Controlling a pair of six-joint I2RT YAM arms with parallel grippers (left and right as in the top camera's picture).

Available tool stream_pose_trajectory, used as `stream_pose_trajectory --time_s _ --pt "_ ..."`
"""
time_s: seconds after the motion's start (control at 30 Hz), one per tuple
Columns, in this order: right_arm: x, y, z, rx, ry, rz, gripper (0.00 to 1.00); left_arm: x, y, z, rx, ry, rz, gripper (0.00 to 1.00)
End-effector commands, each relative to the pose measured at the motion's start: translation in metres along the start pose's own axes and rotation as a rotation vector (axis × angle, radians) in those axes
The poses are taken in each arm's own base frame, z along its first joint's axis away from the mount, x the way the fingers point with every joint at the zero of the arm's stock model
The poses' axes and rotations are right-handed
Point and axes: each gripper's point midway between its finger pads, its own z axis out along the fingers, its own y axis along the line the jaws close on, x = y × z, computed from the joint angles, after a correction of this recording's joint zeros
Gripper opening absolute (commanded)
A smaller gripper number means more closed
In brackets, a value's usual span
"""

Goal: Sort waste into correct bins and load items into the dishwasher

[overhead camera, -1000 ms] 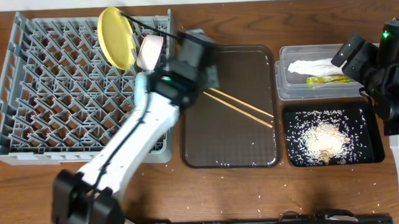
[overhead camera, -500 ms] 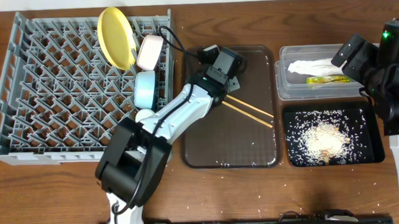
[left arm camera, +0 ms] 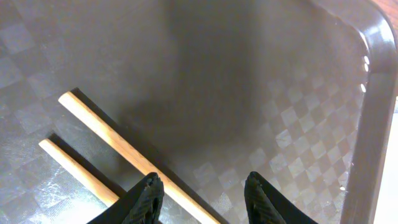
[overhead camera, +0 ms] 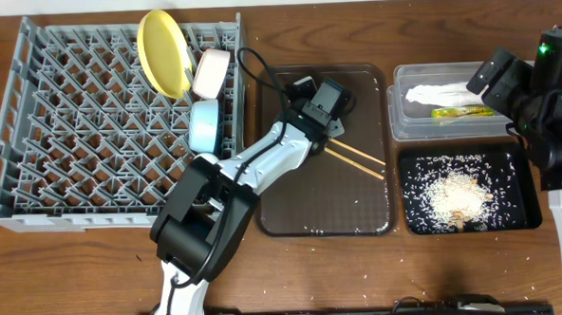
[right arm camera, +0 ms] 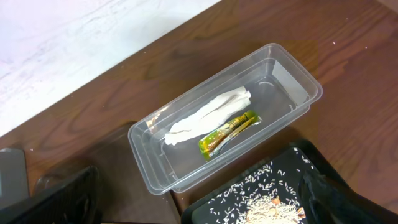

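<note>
Wooden chopsticks lie right under the left gripper, jaws partly open, holding nothing; one stick runs between its fingertips, on the brown tray.

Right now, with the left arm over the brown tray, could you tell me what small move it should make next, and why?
Probably nudge the left gripper sideways to centre it over the chopsticks before lowering. Its jaws stand open and empty above the serving tray, and both sticks lie flat, off toward one finger rather than mid-gap, not yet gripped.
</note>
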Motion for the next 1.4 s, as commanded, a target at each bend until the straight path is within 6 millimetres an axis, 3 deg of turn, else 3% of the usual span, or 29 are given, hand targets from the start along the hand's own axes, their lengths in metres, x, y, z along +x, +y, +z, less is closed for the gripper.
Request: stream_pose_trajectory --time_s 0.0,0.67,1.0,1.37 --pt "0.0 -0.002 0.001 0.008 0.0 0.013 0.99 0.007 0.006 0.008 -0.025 0.013 -0.003 0.44" --pt "0.0 -0.002 0.001 0.008 0.0 0.013 0.99 0.026 0.016 0.02 -0.07 0.052 -0.008 0.42" --pt "0.0 -0.002 0.001 0.008 0.0 0.013 0.99 0.025 0.019 0.021 -0.083 0.046 -0.006 0.15" --pt "0.0 -0.002 0.001 0.008 0.0 0.013 0.99 0.015 0.031 0.022 -0.11 0.044 -0.011 0.08"
